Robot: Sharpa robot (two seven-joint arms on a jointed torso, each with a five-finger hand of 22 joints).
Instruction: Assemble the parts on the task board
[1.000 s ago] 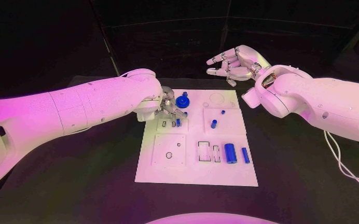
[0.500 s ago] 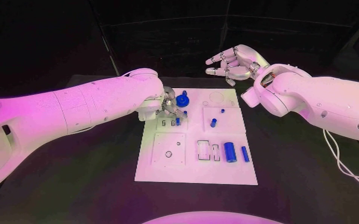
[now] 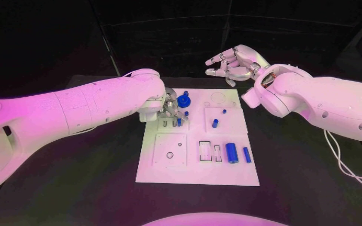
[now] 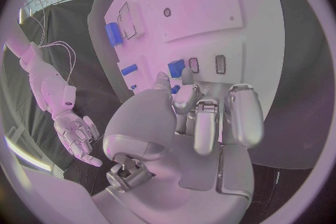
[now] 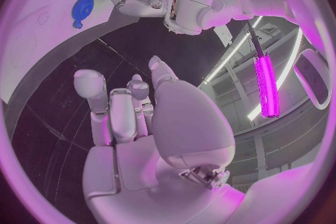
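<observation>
The left hand point(image 3: 167, 109) is low over the task board point(image 3: 170, 173), near its far left corner, with fingers curled toward a small blue peg point(image 3: 179, 123) and the slots there. I cannot tell if it really holds the peg. The step seems to be seating this peg; next it needs exact alignment and a gentle push. The right hand point(image 3: 232, 65) hovers beyond the board's far edge, loosely spread, holding nothing.
</observation>
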